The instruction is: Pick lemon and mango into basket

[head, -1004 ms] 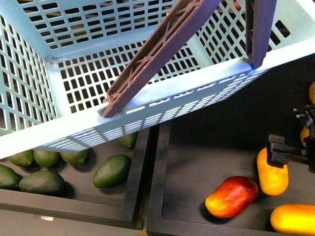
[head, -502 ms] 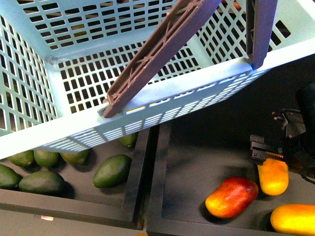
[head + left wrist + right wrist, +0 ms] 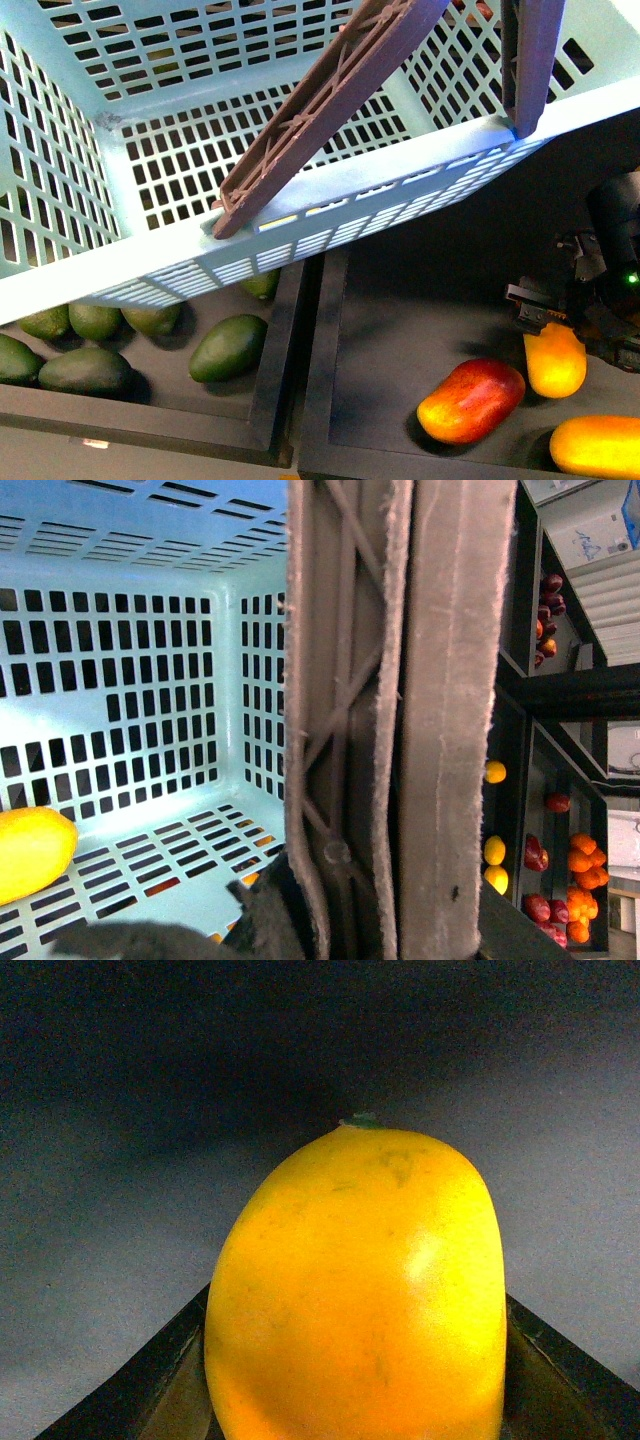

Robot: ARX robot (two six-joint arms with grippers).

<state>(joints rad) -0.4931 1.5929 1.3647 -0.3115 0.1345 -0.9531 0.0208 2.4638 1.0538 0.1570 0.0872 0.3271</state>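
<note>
Over the right-hand tray (image 3: 420, 290), the right end effector (image 3: 572, 322) hangs at the far end of the mango (image 3: 556, 362). Its jaws stand wide apart, one on each side of the fruit. In the right wrist view the mango fills the gap between the two dark fingers (image 3: 150, 1380), with its small green stem end pointing away from the camera. Whether the fingers actually press on the skin cannot be told. The mango lies on the dark tray floor. A red-and-yellow mango (image 3: 470, 400) is just to its left, and another yellow one (image 3: 597, 445) lies nearer, at the right edge.

The basket (image 3: 330, 215) takes up the far left and middle of the front view, raised above both trays, with its two brown handles (image 3: 318, 112) slanting across it. In the left wrist view the lemon (image 3: 28, 852) lies on the basket floor, cut off by the picture's edge. A dark, ragged shape beside the handles seems to be part of the left end effector (image 3: 262, 920). I cannot tell whether it is apart or together.

Green avocados (image 3: 228, 347) lie in the left tray (image 3: 272, 385), partly under the basket.
</note>
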